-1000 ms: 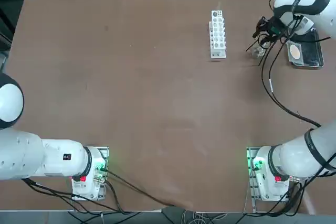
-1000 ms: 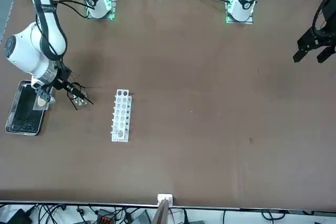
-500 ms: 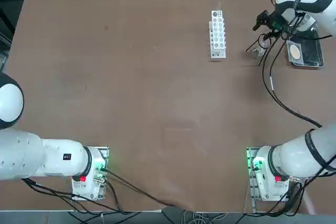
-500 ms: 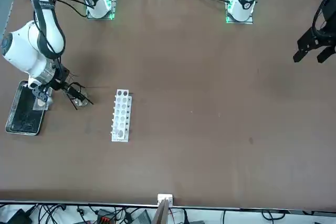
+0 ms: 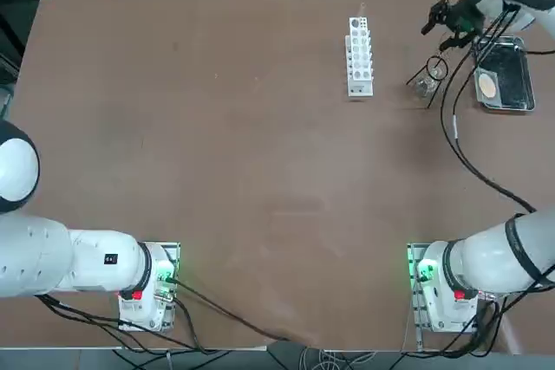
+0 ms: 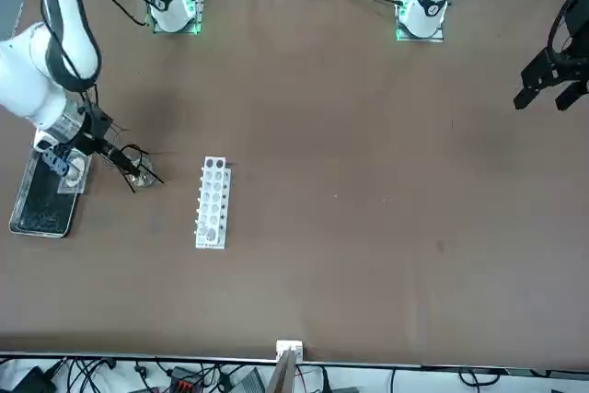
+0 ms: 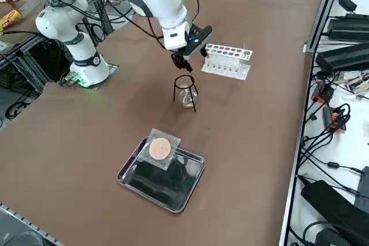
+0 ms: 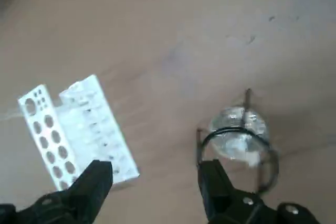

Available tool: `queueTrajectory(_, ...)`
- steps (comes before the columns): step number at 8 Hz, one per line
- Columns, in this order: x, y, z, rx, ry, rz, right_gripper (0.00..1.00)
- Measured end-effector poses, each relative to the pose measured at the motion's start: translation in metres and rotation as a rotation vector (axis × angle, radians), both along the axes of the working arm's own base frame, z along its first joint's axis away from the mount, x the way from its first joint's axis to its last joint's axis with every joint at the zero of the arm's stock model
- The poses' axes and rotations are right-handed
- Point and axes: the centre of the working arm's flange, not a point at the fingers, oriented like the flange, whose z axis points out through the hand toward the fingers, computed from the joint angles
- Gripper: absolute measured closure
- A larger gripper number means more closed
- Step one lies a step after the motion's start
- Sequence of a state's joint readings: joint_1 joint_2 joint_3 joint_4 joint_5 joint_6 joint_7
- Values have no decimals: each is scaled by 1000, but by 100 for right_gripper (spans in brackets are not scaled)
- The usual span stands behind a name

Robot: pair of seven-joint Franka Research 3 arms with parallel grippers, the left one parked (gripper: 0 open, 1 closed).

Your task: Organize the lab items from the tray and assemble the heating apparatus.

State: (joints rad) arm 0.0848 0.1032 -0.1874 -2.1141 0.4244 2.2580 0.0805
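Observation:
The black wire tripod stands on the table over the clear glass burner, between the white rack and the tray. In the right side view the tripod ring sits above the burner. The grey mesh square with a tan centre lies at one end of the shiny metal tray. My right gripper hangs open and empty above and just beyond the tripod. The wrist view shows its two fingers spread wide, with the tripod ring and burner below them.
A white test-tube rack stands a short way from the tripod, toward the table's middle. The arm's black cable trails down over the table near the tripod. The tray sits near the table's right edge.
My right gripper has opened, risen off the tripod and drawn back toward the table's far edge. The tripod and burner stay where they stood.

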Motion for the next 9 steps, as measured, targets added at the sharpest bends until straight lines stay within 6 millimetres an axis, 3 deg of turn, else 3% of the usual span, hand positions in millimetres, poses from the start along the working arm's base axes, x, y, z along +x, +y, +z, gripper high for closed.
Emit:
queueTrajectory(1,2,-22,15,-66,20,35,0)
queueTrajectory(3,-5,-69,20,-190,48,85,0)
queueTrajectory(6,-11,-131,5,-367,105,175,3)
queueTrajectory(8,4,-158,-9,-481,150,230,6)
queueTrajectory(9,14,-163,-26,-530,172,270,9)
